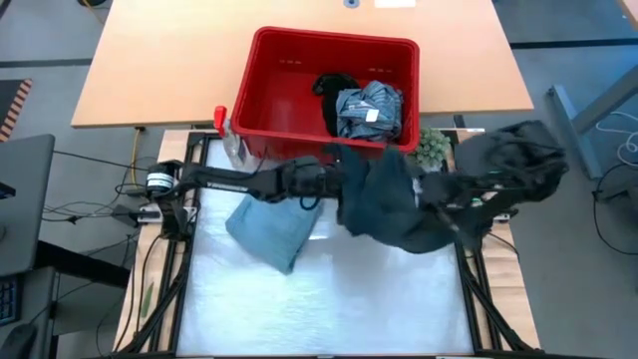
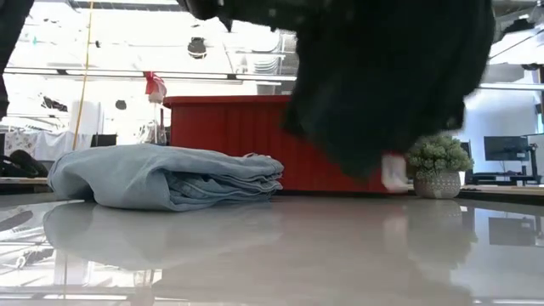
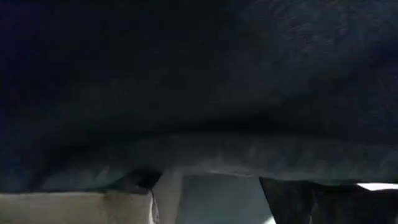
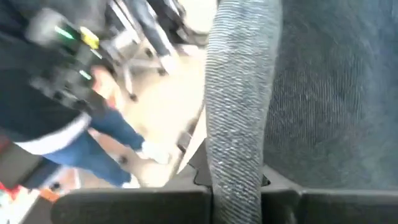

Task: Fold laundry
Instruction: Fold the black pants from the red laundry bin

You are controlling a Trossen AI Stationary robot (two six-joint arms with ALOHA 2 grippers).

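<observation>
My right [image 1: 461, 204] gripper holds the dark garment [image 1: 389, 199] above the desk [image 1: 329, 299], with the left gripper part open close to it.

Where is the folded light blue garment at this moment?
In the high view the folded light blue garment lies on the white table surface, on the left arm's side, just in front of the red basket and beside the hanging dark garment.

The right arm holds a dark garment [image 1: 384, 204] above the table [image 1: 329, 299].
</observation>
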